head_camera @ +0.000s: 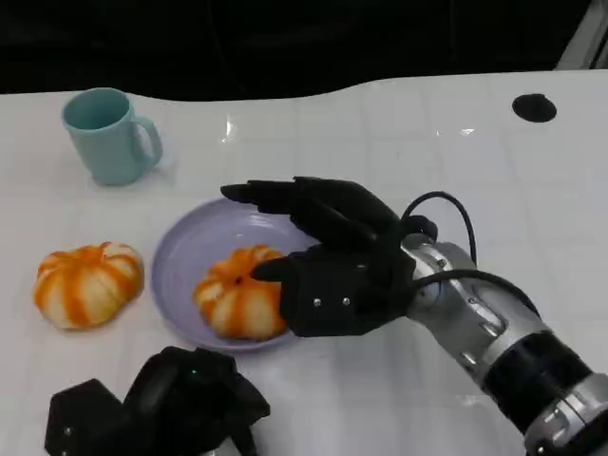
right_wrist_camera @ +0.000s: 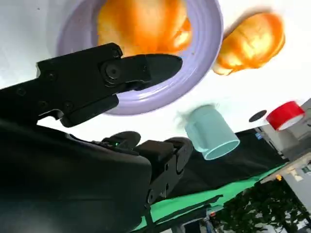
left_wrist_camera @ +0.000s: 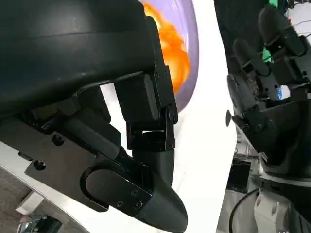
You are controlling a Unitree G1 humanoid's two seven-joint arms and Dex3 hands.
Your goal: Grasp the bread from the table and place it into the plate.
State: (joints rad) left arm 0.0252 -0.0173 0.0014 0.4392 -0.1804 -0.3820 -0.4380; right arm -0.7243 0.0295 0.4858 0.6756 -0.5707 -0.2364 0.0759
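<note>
The left hand [head_camera: 157,404] sits nearest, cut off at the frame's edge, fingers seemingly curled on nothing. Beyond it, the right hand [head_camera: 328,256] hovers with fingers spread over the lavender plate [head_camera: 180,247], partly hiding the bread [head_camera: 237,294] lying inside. A second bread [head_camera: 87,283] rests left of the plate, a teal mug [head_camera: 109,135] farthest.

Glossy white worktop [head_camera: 399,142], smooth, throwing back soft glare from overhead lights. Smooth lavender plate [head_camera: 180,249] with a faint sheen, plastic or glazed, hard to say which. Glazed, shiny orange crust on the bread [head_camera: 239,293] in it, paler in the grooves; same finish on the second bread [head_camera: 87,282]. Matt teal mug [head_camera: 107,134]. Matt black plastic on the right hand [head_camera: 328,252], brushed silver metal along the forearm [head_camera: 475,323].
</note>
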